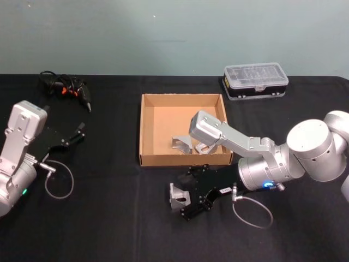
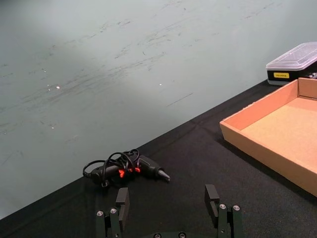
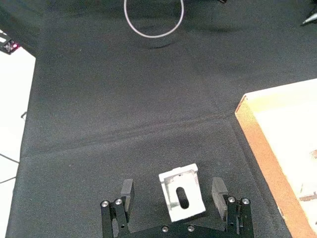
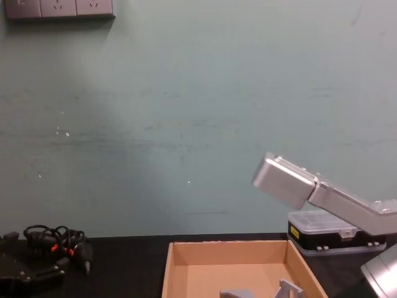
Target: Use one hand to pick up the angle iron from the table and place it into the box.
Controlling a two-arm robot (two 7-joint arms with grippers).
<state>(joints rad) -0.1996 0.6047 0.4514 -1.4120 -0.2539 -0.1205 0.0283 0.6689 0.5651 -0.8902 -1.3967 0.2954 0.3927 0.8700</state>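
Table (image 1: 109,224): black top. The piece to be picked lies on its near middle, just in front of the box.
Box (image 1: 140,131): sits mid-table, beyond the work, with two similar brackets (image 1: 182,143) already inside. Its near wall stands between the pick-up spot and the floor of the box. Likely fault: a carry that is too low knocks the piece against that wall or shoves the box away.
Right arm (image 1: 262,166): reaches in from the right, with the forearm low over the table and the wrist pointing left.
Left arm (image 1: 19,147): parked at the left side of the table.
Right gripper (image 3: 172,192): down at table level, fingers spread, one on each side of the piece with a gap showing at both.
Left gripper (image 2: 166,196): fingers spread, holding nothing.
Angle iron (image 1: 175,196): lies between the right jaws, skewed and nearer one finger than the other. Likely fault: that finger touches first on closing and twists or pushes the piece, so the pinch lands on a corner. A slanted metal face could then slip out during the lift.
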